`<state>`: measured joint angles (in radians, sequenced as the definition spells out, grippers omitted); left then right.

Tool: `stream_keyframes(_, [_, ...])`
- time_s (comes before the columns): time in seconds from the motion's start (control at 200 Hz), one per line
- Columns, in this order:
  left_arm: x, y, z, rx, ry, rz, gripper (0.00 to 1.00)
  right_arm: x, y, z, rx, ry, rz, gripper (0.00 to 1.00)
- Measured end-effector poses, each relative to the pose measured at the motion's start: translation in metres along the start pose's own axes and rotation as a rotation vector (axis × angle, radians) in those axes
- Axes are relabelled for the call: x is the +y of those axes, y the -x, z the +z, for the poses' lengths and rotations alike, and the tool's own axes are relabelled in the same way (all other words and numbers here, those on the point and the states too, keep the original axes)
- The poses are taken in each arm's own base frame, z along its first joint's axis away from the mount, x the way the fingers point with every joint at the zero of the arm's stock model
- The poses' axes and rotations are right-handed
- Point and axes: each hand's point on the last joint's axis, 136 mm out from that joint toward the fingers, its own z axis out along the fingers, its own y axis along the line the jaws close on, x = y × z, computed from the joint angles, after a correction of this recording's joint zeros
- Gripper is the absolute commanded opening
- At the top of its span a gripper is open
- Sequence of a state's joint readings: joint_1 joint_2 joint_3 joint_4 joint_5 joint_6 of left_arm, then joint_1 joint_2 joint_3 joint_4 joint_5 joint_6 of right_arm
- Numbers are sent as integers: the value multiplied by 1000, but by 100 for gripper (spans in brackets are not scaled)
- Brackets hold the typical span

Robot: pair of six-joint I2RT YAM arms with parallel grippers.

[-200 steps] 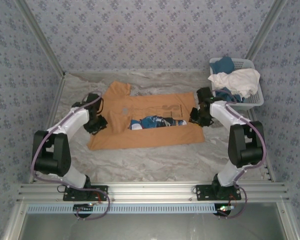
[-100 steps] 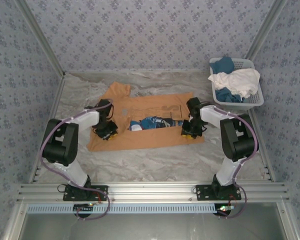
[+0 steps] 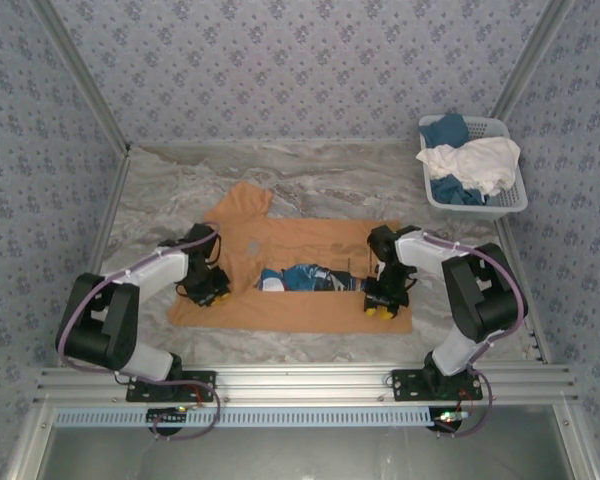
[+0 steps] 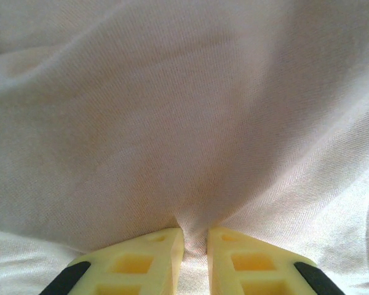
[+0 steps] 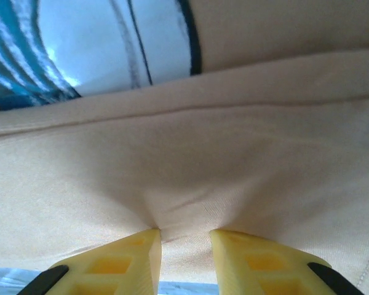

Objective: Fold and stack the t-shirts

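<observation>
Now: worktop (image 3: pixel 320 180) carries the orange-tan t-shirt (image 3: pixel 300 225) spread across its middle, lying nearer the arm bases than a second ago. Basket (image 3: pixel 510 205) at the far right holds the white and blue shirts (image 3: pixel 470 160), unfolded. Left hand (image 3: pixel 208 290) and right hand (image 3: pixel 380 305) are each nearly closed, pressing down on the orange cloth at the shirt's two ends; both have drawn nearward together. Print (image 3: pixel 310 278) shows as a slit between layers. Judgement: lengthwise fold under way, stacking not begun.
</observation>
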<state>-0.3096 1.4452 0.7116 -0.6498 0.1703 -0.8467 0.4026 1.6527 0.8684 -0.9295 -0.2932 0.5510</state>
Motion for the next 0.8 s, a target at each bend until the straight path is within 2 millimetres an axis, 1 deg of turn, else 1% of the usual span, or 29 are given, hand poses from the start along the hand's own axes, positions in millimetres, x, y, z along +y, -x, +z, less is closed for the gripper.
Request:
stream_keyframes(0.14, [14,-18,-2,24,17,8,20,1,-11,3,19,-27,4,32])
stream_keyframes(0.23, [22,-24,-6,38,51,0,27,3,-11,-1,-10,-33,4,37])
stream_keyframes(0.3, [24,-21,-14,34,79,1,32,8,-7,-13,-59,-18,2,40])
stream_keyframes(0.325, [20,-17,-20,26,79,0,34,10,-3,-20,-87,-9,-2,41])
stream_keyframes(0.365, [8,-7,-32,6,66,6,36,17,5,-34,-139,16,-9,43])
stream_keyframes(0.41, [-13,14,-47,-35,31,16,38,26,19,-56,-217,56,-14,43])
stream_keyframes(0.47, [-46,50,-68,-100,-25,19,40,36,41,-86,-322,117,-18,43])
stream_keyframes(0.52, [-70,85,-83,-150,-60,25,42,40,61,-109,-396,162,-12,42])
stream_keyframes(0.53, [-75,90,-85,-156,-68,24,42,41,66,-113,-410,171,-7,42])
stream_keyframes(0.59, [-103,136,-98,-214,-101,35,44,40,94,-136,-477,205,15,42])
stream_keyframes(0.6, [-106,141,-98,-220,-104,36,44,40,97,-139,-486,209,19,42])
stream_keyframes(0.63, [-118,165,-101,-244,-114,41,45,38,113,-149,-514,221,28,42])
stream_keyframes(0.694, [-137,211,-101,-285,-119,53,47,35,145,-163,-561,233,41,44])
stream_keyframes(0.739, [-147,241,-97,-313,-113,65,49,33,163,-168,-582,235,44,44])
stream_keyframes(0.799, [-156,272,-92,-338,-108,75,50,30,184,-172,-594,230,46,44])
